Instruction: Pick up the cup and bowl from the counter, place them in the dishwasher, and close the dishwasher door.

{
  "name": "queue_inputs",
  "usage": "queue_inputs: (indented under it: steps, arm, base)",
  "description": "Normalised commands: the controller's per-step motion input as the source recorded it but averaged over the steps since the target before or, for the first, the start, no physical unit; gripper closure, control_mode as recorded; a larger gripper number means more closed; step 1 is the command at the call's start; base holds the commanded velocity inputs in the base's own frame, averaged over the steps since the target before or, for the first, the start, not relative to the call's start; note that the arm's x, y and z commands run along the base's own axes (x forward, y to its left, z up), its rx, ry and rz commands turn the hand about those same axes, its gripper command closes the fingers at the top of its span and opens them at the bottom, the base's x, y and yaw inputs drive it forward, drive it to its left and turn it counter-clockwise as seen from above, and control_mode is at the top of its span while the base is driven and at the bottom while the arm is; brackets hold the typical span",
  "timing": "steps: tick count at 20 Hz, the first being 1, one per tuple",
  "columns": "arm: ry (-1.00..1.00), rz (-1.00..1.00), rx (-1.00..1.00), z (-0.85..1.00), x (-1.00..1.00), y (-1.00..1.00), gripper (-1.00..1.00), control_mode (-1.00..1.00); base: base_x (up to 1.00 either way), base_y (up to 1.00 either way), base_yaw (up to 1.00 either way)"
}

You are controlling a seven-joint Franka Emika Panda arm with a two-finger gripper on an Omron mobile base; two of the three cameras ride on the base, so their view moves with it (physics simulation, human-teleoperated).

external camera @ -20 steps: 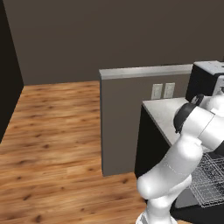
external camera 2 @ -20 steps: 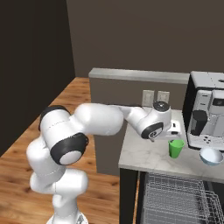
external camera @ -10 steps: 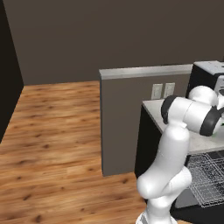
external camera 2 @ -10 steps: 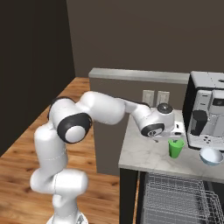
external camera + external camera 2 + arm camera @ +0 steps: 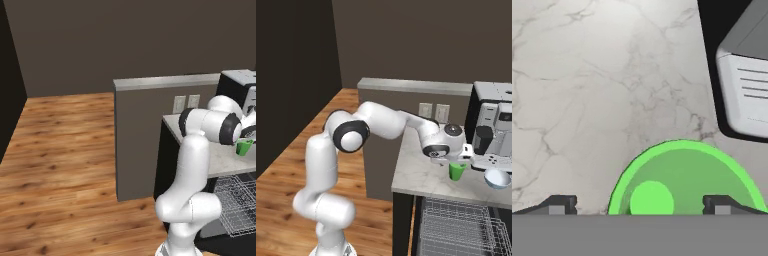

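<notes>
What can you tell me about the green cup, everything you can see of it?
The cup is small, plain and bright green, tapering toward its base, smooth like plastic. It stands upright and looks empty on the marbled counter, in front of the coffee machine, with the white bowl apart beside it. The gripper is right above it, a fingertip on either side of the rim; no contact is visible.

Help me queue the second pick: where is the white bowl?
In the right base view the bowl sits on the counter, right of the cup, before the coffee machine.
</notes>
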Motion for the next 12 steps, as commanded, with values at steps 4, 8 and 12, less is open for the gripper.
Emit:
queue_inputs:
  steps: [4, 8, 12]
  arm:
    - [0.00, 0.00, 0.00, -0.25, 0.15, -0.17, -1.00, -1.00]
    - [0.00, 0.00, 0.00, -0.22, 0.15, -0.07, 1.00, -1.00]
    - [0.00, 0.00, 0.03, -0.08, 0.00, -0.05, 1.00, -1.00]
  base:
    - [0.00, 0.00, 0.00]
    - [0.00, 0.00, 0.00]
    - [0.00, 0.00, 0.00]
